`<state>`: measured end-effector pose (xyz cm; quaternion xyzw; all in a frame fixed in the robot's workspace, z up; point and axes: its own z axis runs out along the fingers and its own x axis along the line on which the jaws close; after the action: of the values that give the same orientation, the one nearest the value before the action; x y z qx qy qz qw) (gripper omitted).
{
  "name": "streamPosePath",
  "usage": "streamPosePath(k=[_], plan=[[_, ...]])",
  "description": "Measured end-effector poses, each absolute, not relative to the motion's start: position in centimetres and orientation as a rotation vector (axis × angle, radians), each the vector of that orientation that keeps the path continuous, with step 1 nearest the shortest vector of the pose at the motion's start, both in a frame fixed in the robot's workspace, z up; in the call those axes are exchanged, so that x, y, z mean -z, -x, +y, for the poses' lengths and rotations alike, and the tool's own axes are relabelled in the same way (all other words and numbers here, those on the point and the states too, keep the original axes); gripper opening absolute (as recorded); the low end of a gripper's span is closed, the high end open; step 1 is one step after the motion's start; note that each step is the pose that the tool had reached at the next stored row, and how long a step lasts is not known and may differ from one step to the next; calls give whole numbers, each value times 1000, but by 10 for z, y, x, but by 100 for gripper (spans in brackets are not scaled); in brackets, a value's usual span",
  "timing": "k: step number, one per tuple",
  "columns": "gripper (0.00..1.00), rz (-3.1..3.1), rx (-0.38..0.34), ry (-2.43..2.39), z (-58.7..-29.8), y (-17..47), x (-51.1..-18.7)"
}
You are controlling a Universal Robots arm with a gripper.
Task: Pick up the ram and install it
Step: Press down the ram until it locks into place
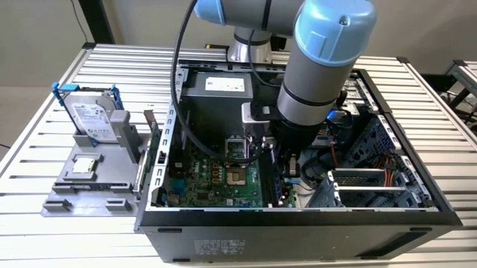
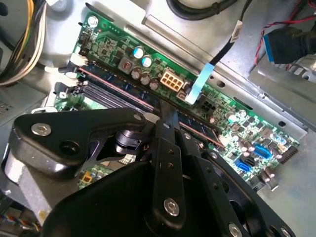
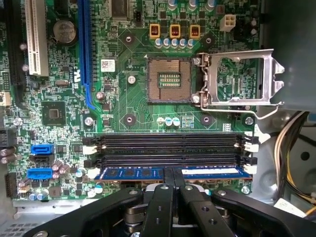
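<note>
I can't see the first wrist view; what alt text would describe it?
A black gripper pinches a blue ram stick standing in a slot at the edge of a green motherboard. Beside it lie three empty black memory slots, with an open processor socket and its raised metal bracket beyond.

hard drive (image 1: 95, 117), processor chip (image 1: 85, 164), computer case (image 1: 298, 226)

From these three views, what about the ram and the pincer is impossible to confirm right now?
- Ram seating depth: in the first wrist view the pincer covers its middle.
- Slot latches: too small to judge closed or open.
- Ram in the exterior view: hidden behind the arm.
- Far end of the ram in the second wrist view: blocked by the pincer linkage.
</note>
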<state>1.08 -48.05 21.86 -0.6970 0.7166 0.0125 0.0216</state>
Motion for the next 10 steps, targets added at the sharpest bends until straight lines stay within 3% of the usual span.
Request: streamPosePath(k=[3,10], plan=[[0,2222,-37,2161,-480,-11,-217],[0,2220,-40,2159,-480,-11,-246]])
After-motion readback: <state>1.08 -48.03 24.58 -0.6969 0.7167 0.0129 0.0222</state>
